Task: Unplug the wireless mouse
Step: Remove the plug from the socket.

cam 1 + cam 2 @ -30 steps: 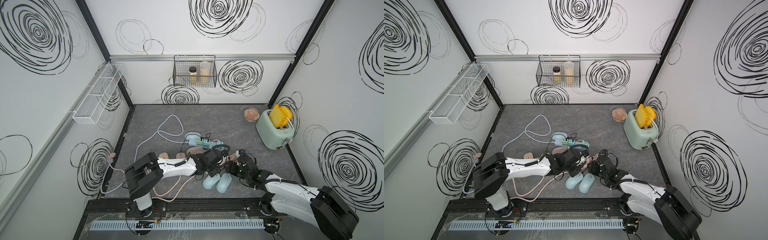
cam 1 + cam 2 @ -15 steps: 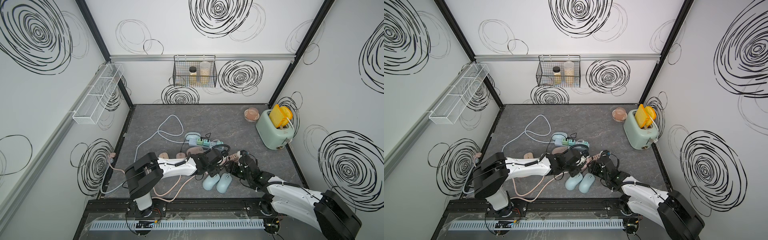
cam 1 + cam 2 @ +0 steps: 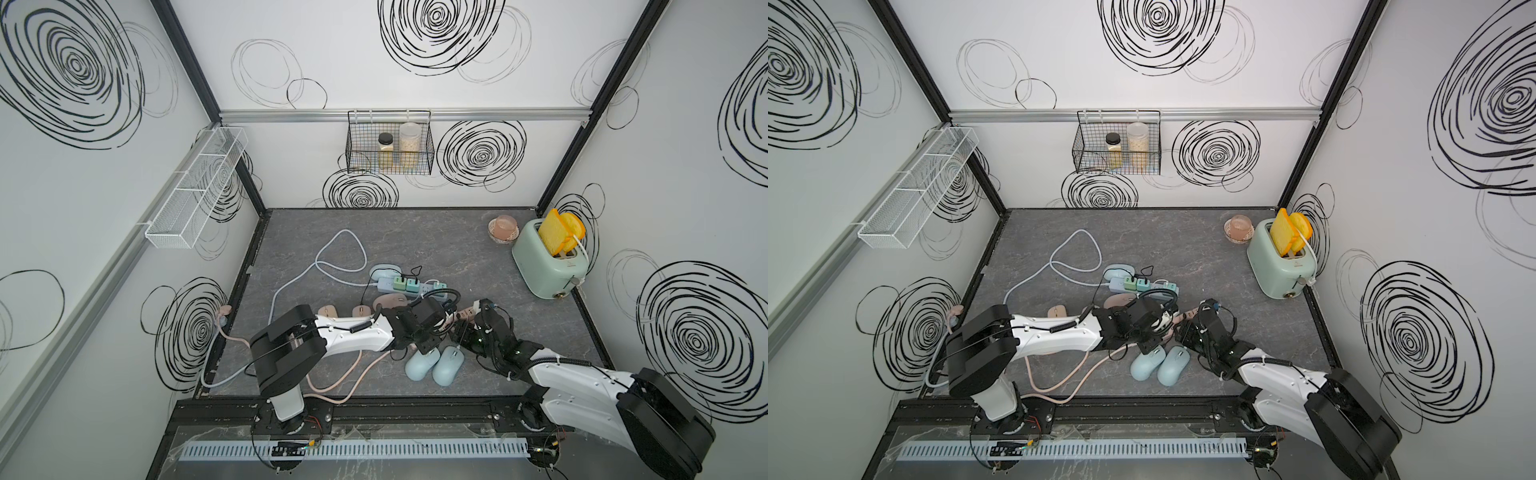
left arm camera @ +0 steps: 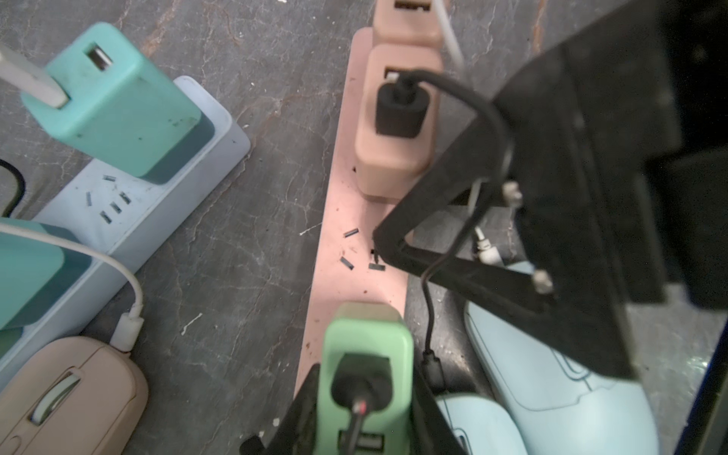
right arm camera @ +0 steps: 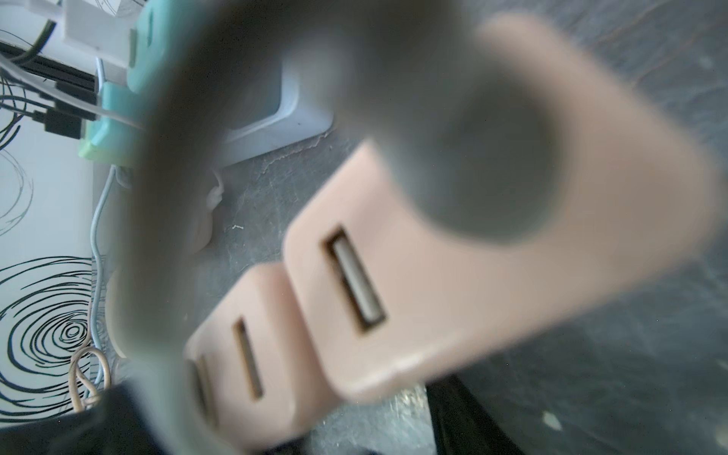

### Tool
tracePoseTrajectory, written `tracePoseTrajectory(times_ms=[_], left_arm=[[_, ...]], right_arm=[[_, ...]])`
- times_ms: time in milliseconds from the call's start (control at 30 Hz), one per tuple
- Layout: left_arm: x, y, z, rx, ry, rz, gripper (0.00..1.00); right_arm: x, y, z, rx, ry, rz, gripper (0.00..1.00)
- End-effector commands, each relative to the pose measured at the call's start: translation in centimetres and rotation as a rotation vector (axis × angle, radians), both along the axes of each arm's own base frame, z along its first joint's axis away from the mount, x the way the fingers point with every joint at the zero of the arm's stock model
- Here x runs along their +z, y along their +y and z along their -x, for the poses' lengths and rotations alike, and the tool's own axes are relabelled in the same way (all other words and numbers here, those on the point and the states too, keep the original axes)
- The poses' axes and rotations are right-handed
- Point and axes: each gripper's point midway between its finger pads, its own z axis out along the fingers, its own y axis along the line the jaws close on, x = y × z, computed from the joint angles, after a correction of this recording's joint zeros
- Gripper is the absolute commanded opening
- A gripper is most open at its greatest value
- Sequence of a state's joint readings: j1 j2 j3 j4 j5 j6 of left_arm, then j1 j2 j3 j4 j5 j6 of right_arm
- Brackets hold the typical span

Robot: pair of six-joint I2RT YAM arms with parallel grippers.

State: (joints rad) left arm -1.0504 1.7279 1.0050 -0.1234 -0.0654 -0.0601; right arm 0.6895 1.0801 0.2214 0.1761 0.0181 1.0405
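While the left pincer (image 4: pixel 364 384) pinches a green charger (image 4: pixel 366 338) seated on a pink power strip (image 4: pixel 346 244), the right pincer (image 3: pixel 464 331) hovers close beside; its spread cannot be told. Two blue mice (image 3: pixel 423 361) lie low and centre in a top view, a black cable (image 4: pixel 429 315) running to one. Best brace the strip and pull the plug straight out, not sideways.

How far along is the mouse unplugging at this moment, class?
Done: nothing visible; the black plug sits in the pink charger. In hand: the left gripper is shut on the green charger on the pink power strip; the right gripper is beside that plug. Left: pull it out.
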Motion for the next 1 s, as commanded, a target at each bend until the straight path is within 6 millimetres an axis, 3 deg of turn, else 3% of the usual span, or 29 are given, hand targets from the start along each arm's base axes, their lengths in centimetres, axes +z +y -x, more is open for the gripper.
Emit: tracePoseTrajectory(times_ms=[0,233,433,633,767,900,967], left_arm=[[0.4,-0.8,-0.6,0.027,0.017,0.037,0.00],[0.7,-1.1,-0.3,0.012,0.043,0.057,0.00],[2.7,-1.9,0.3,-0.029,0.137,0.181,0.00],[3.7,-1.0,-1.5,0.078,-0.131,0.064,0.00],[3.9,-0.8,-1.6,0.105,-0.280,-0.025,0.00],[3.2,-1.6,-0.6,0.050,-0.105,0.055,0.00],[4.1,-2.4,0.1,0.012,0.028,0.169,0.00]], right_arm=[[-3.7,-2.1,2.0,-0.043,0.129,0.115,0.61],[-5.2,-2.3,2.8,-0.046,0.161,0.220,0.60],[-5.6,-3.0,3.5,-0.058,0.166,0.261,0.58],[-6.2,-3.5,3.9,-0.067,0.186,0.279,0.58],[-6.5,-3.5,4.1,-0.070,0.200,0.282,0.58],[-6.7,-3.7,4.2,-0.073,0.206,0.282,0.58],[-6.7,-3.7,4.2,-0.072,0.206,0.283,0.58]])
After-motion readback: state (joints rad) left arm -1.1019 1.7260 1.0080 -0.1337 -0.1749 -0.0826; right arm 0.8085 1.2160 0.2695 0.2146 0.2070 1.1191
